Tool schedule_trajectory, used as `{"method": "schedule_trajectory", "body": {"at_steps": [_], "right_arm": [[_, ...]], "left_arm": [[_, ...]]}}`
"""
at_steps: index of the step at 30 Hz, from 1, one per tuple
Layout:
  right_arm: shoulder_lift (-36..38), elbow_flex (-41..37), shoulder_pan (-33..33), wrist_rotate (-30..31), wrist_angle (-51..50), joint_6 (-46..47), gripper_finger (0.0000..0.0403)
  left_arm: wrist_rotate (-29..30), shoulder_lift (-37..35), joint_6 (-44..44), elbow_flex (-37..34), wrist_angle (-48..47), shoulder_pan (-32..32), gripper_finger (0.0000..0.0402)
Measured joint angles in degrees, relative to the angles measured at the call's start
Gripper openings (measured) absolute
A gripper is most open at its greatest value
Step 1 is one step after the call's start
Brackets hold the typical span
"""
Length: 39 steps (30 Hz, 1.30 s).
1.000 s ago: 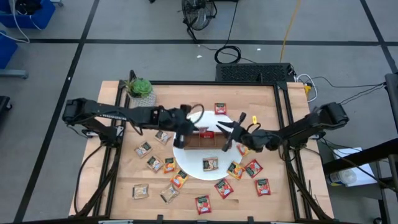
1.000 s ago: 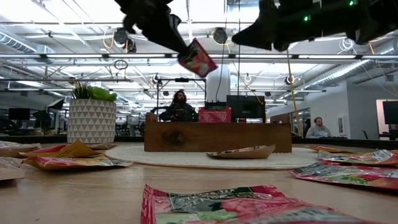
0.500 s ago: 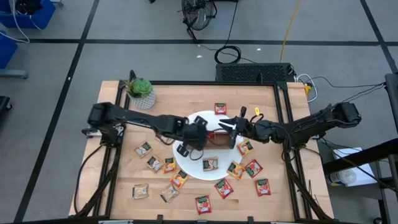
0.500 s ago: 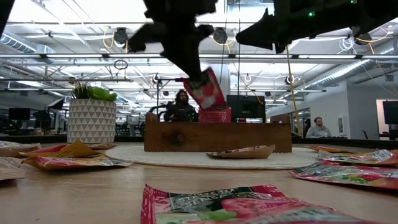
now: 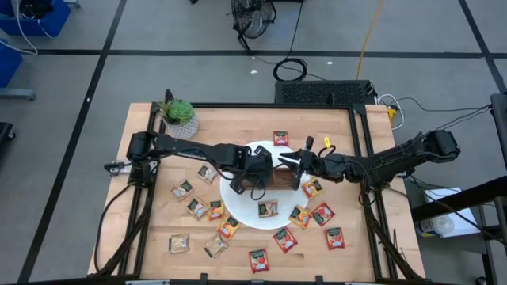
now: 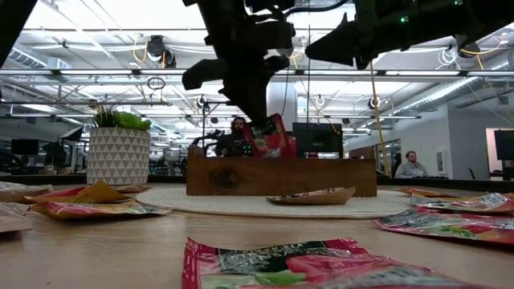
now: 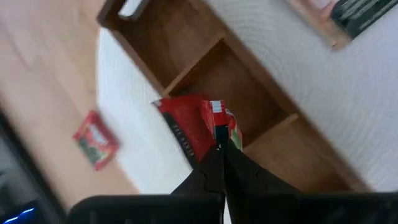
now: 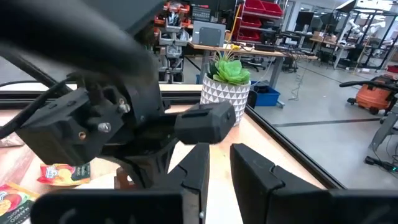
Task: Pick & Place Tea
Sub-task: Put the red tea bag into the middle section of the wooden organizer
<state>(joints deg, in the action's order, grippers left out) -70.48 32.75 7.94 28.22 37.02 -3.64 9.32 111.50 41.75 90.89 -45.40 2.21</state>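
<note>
1. The left gripper (image 7: 219,148) pinches a red tea sachet (image 7: 193,127) above the wooden tray (image 7: 249,93), over its middle compartment.
2. The right gripper (image 5: 295,169), fingers slightly parted and empty, hovers beside the tray's right end.

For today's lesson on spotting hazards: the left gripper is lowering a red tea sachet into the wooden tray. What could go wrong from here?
1. The red sachet is pinched by one edge in the left gripper, so it might catch on a divider of the wooden tray or tip out.
2. The right gripper hovers close by over the tray, so the two arms could collide.
</note>
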Motion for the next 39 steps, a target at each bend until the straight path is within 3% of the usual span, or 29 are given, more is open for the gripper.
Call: {"method": "schedule_trajectory", "body": {"at_steps": [5, 16, 23, 39], "right_arm": [[0.0, 0.0, 0.0, 0.0, -0.1, 0.0, 0.0052], [0.0, 0.0, 0.0, 0.0, -0.9, 0.1, 0.0052], [0.0, 0.0, 0.0, 0.0, -1.8, 1.5, 0.0052], [0.0, 0.0, 0.0, 0.0, -2.2, 3.0, 0.0052]], "left_arm": [[-3.2, 0.5, -1.2, 0.0, 0.2, -0.1, 0.0], [-2.7, 3.8, -1.8, 0.0, 2.5, -1.8, 0.0003], [7.2, 3.5, -3.3, 0.0, 5.2, -1.8, 0.0006], [10.4, 3.3, -9.5, 0.0, 5.9, -1.8, 0.0058]]}}
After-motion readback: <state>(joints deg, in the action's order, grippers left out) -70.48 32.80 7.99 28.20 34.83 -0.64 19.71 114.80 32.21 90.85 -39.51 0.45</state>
